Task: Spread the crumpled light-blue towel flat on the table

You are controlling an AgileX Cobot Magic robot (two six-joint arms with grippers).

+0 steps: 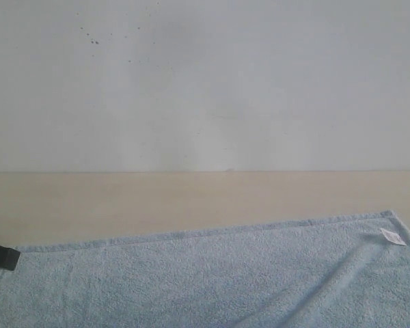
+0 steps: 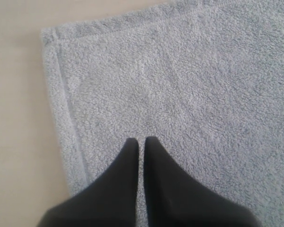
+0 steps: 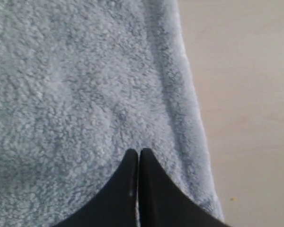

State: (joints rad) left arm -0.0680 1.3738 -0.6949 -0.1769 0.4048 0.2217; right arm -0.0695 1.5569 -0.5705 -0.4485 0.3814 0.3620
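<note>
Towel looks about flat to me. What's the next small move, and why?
Probably keep the left gripper still and press the right gripper on the towel to smooth its right part outward. Both are shut, with no cloth visibly pinched. The towel lies spread on the table, far hem straight, far corners out; only a soft ridge shows near the tag.

The towel (image 1: 225,280) is soft, fluffy cloth with tiny loops all over and a flatter stitched edge. Its small white tag (image 1: 392,236) may be paper or cloth, but it is too small to tell. The counter (image 1: 157,201) looks like pale wood, smooth and dull with hardly any shine, the wall (image 1: 205,82) is plain and matt with a few dark specks, and the left end effector (image 2: 141,141) and the right end effector (image 3: 138,152) are black, smooth and dull, like hard plastic.
</note>
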